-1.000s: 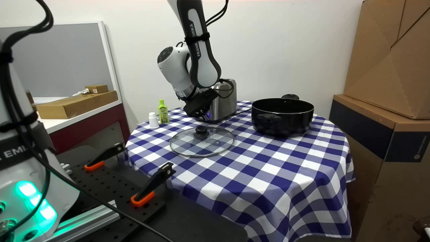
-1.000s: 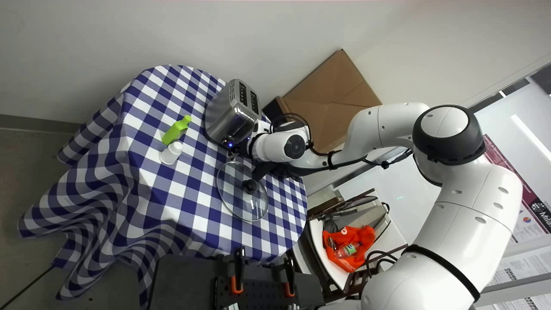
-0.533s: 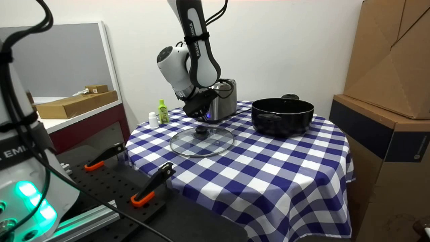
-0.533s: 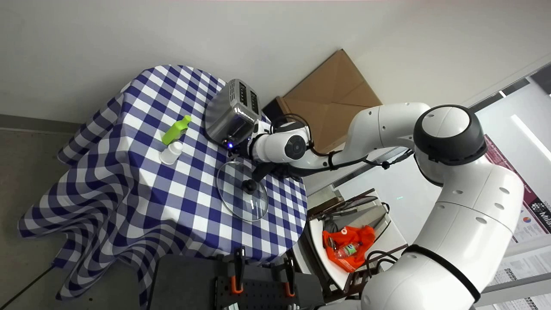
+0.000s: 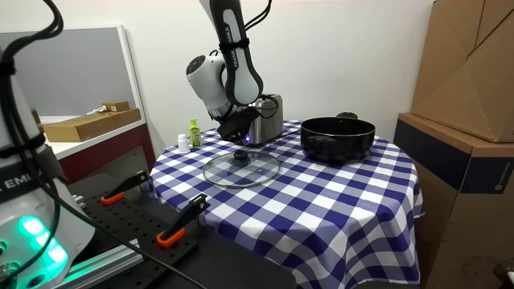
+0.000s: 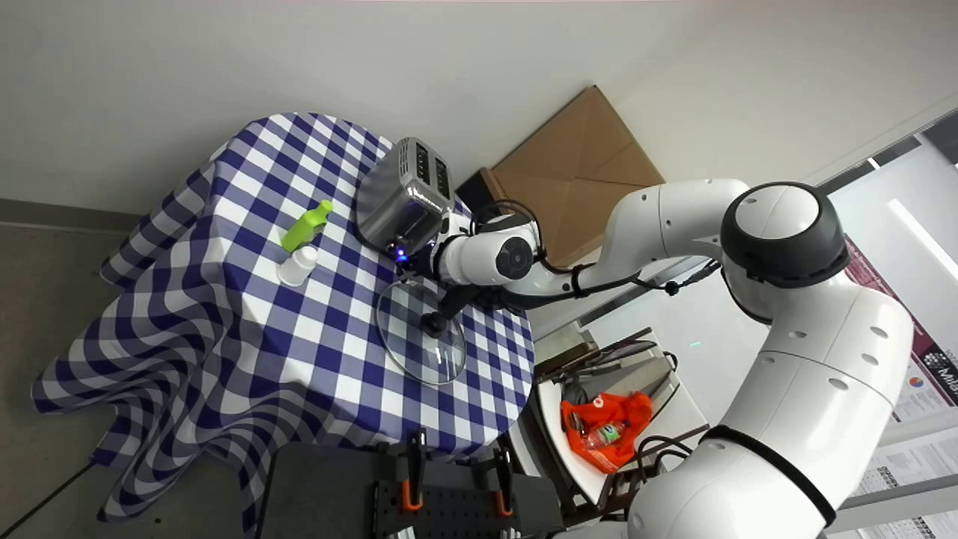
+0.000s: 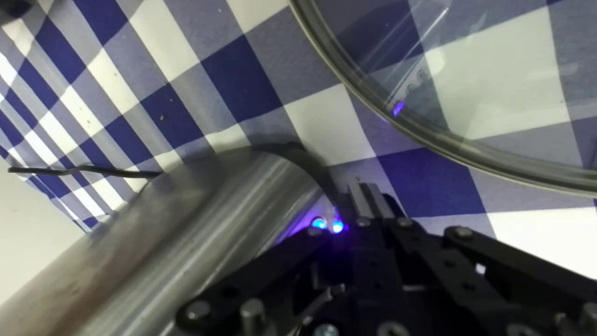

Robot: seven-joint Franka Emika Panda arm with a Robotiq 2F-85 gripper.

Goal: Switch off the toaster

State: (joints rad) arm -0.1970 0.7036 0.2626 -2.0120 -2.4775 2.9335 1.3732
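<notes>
The silver toaster [image 5: 274, 120] stands at the back of the table, partly hidden by my arm. It also shows in another exterior view [image 6: 393, 198], with its slots on top. In the wrist view the toaster's metal side [image 7: 233, 219] fills the lower left, and bright blue-purple lights [image 7: 329, 226] glow beside the jaws, low at its end panel. My gripper [image 7: 371, 200] points down with its two fingertips together, only a thin dark line between them. It is beside the toaster's end, holding nothing visible. Whether it touches the toaster cannot be told. The toaster's controls are mostly hidden.
A glass lid [image 5: 243, 176] with a black knob lies in front of the gripper, its rim close by in the wrist view [image 7: 419, 135]. A black pot [image 5: 337, 140] stands beside the toaster. A green bottle [image 6: 307, 226] and white shaker [image 6: 298, 266] stand nearby.
The arm and gripper have shifted very slightly, leftward in an exterior view. The blue-purple light by the toaster's end shows more brightly. The toaster has not visibly moved.
</notes>
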